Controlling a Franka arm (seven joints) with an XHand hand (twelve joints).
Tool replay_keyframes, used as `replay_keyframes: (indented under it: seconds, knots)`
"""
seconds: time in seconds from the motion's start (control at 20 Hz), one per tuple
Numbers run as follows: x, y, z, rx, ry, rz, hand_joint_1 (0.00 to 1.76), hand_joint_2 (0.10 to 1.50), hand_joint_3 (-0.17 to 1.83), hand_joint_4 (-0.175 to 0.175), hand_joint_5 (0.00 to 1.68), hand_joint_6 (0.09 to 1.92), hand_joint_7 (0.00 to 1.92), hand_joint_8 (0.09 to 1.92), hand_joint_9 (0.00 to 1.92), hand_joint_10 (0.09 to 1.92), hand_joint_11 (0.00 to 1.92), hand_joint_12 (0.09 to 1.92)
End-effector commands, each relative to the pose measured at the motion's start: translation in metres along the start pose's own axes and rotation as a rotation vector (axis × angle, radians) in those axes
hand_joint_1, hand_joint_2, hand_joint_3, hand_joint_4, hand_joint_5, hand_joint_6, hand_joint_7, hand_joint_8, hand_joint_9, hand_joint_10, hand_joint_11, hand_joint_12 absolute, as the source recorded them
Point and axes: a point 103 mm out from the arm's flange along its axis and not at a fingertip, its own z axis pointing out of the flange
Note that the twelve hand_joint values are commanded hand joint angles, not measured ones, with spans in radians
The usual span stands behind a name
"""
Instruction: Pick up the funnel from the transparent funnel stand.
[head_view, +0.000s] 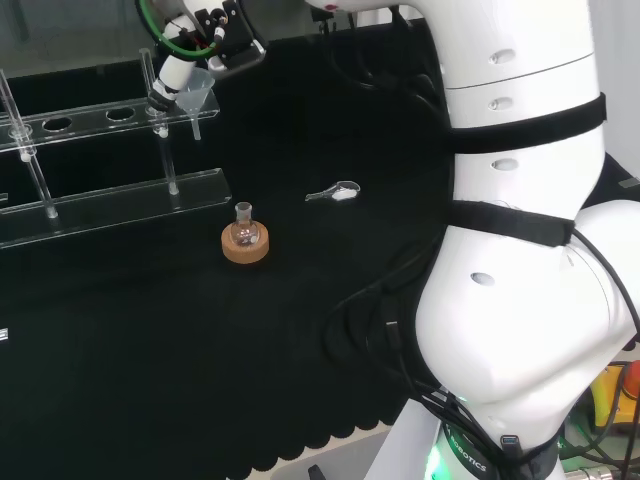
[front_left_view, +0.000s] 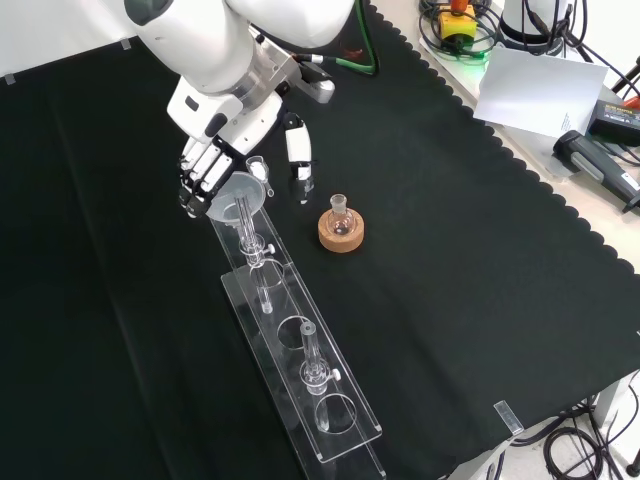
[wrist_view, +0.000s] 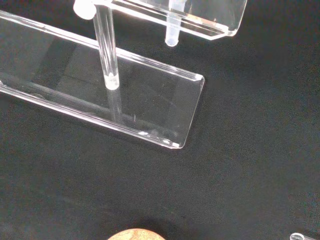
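A clear funnel (head_view: 198, 98) (front_left_view: 237, 193) sits in the end hole of the transparent funnel stand (head_view: 120, 205) (front_left_view: 300, 360), its stem (wrist_view: 171, 36) poking down through the upper shelf. In the head view the hand (head_view: 215, 45) hovers just above and behind the funnel, the thumb in front of the rim's left side. From the front, the fingers (front_left_view: 196, 182) are nearly straight at the funnel's left edge. The thumb (front_left_view: 297, 152) stands apart on the other side, so the hand (front_left_view: 215, 150) is open around the funnel with nothing gripped.
A small round flask on a cork ring (head_view: 245, 246) (front_left_view: 341, 232) (wrist_view: 137, 234) stands near the stand's end. A clear scoop (head_view: 335, 193) (front_left_view: 258, 168) lies on the cloth close to the hand. Upright posts (wrist_view: 107, 50) rise from the stand's base. Cables and boxes lie off the cloth's right edge in the front view.
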Motion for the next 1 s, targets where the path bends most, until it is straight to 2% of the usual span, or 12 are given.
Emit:
replay_keyframes:
  seconds: [0.05,0.25,0.35,0.6,0.7,1.0]
  knots:
    - [0.001,0.006,0.003,0.004,-0.015,0.007,0.51,0.75,0.1,-0.022,0.0,0.09,0.0,0.39,0.04,0.91,0.3,1.49]
    - [0.0,0.012,0.007,-0.001,-0.015,0.012,0.55,0.76,0.1,-0.025,0.02,0.09,0.0,0.43,0.06,0.91,0.31,1.48]
    - [-0.009,0.011,0.009,-0.005,-0.004,0.011,0.57,0.77,0.11,-0.027,0.03,0.09,0.0,0.44,0.07,0.9,0.32,1.48]
    - [-0.003,0.016,0.008,0.018,-0.019,0.016,0.59,0.77,0.11,-0.029,0.05,0.09,0.0,0.47,0.09,0.9,0.32,1.47]
    - [-0.01,0.017,0.011,0.011,-0.009,0.012,0.6,0.77,0.12,-0.03,0.06,0.09,0.0,0.49,0.1,0.89,0.33,1.47]
    - [-0.011,0.02,0.013,0.02,-0.016,0.013,0.6,0.77,0.13,-0.03,0.08,0.09,0.0,0.54,0.13,0.88,0.34,1.46]
